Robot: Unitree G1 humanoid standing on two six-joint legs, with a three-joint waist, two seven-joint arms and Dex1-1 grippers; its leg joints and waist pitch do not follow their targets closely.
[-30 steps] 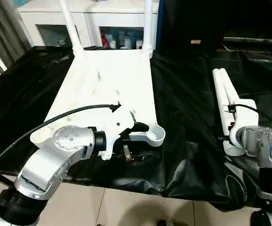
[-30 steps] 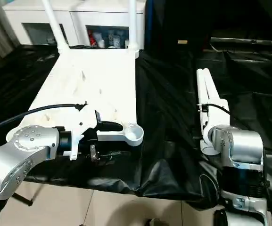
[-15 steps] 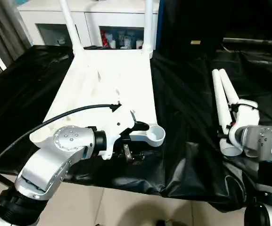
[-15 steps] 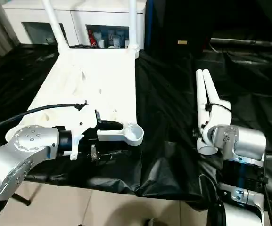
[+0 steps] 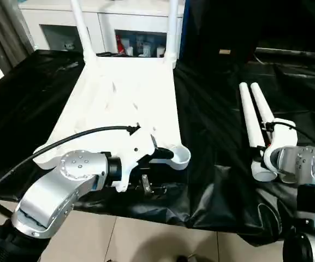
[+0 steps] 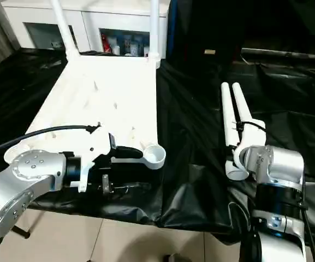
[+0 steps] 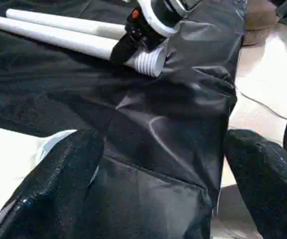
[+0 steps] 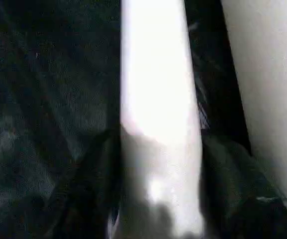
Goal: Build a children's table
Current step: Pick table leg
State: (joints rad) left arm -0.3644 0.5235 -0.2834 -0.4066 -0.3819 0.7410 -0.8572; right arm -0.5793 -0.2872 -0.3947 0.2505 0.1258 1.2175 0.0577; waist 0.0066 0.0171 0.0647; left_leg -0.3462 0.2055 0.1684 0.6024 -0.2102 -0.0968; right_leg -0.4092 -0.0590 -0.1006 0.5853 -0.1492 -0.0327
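The children's table top point(image 5: 124, 103) lies upside down on the black sheet, with two legs point(image 5: 81, 27) standing in its far corner sockets. My left gripper point(image 5: 156, 170) is open at the near right corner socket point(image 5: 178, 156), one finger over the socket and one out in front of the top's near edge. Two loose legs point(image 5: 250, 120) lie side by side to the right. My right gripper point(image 5: 266, 157) is at their near ends. In the right wrist view its fingers point(image 8: 96, 189) press against both sides of one leg point(image 8: 158, 99); the other leg point(image 8: 267, 74) lies beside it.
A black sheet point(image 5: 212, 136) covers the work surface and hangs over its near edge onto the tiled floor point(image 5: 146, 240). A white glass-door cabinet point(image 5: 130, 22) stands behind the table top. A black cable point(image 5: 64, 143) runs from my left wrist.
My right gripper's fingers have closed in on one loose leg, and the far ends of both loose legs have swung slightly left. My left arm has held its place.
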